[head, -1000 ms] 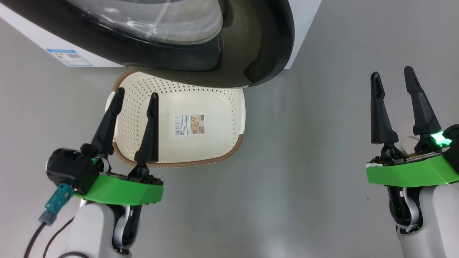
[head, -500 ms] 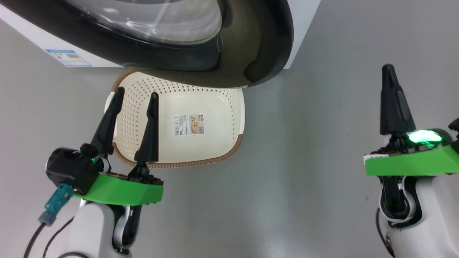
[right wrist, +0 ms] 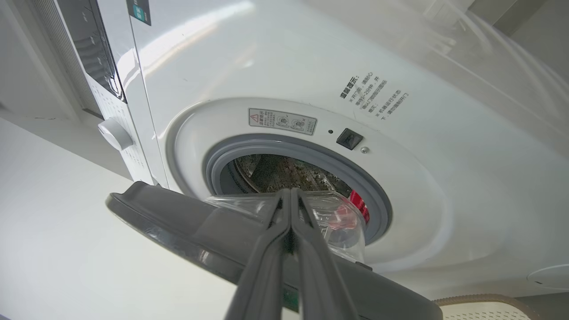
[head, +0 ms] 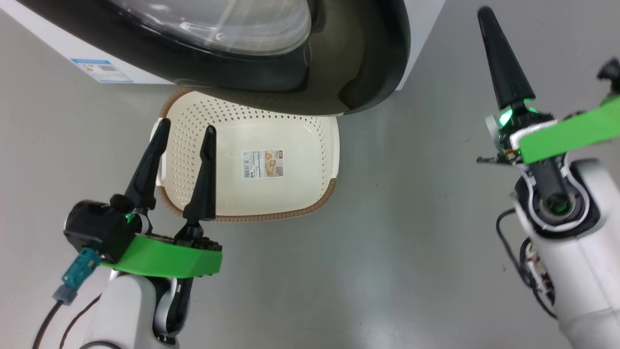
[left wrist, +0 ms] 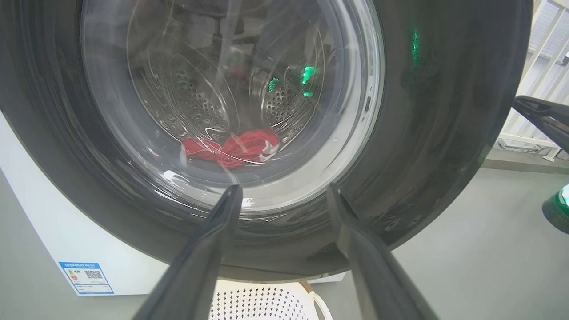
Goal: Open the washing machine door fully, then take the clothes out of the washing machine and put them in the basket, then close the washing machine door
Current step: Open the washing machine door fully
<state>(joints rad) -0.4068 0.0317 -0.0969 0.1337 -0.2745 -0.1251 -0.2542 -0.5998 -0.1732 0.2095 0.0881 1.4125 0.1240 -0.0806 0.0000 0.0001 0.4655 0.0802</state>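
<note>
Grippers, two: left gripper [head: 187, 125], fingers apart, over the basket's [head: 271, 216] left rim; right gripper [head: 486, 14], fingers pressed together, right of the door [head: 378, 58]. One door, ajar, overhangs the one basket's far rim. Basket holds one label [head: 263, 164]; the machine's [right wrist: 266, 58] drum [right wrist: 289, 171] holds one red garment [left wrist: 242, 149].

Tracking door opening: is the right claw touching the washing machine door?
Apart. Head view shows floor between the right claw and the washing machine door.

Washer [right wrist: 266, 53] x1, basket [head: 271, 216] x1, pincers [head: 187, 125] [head: 486, 14] x2.
</note>
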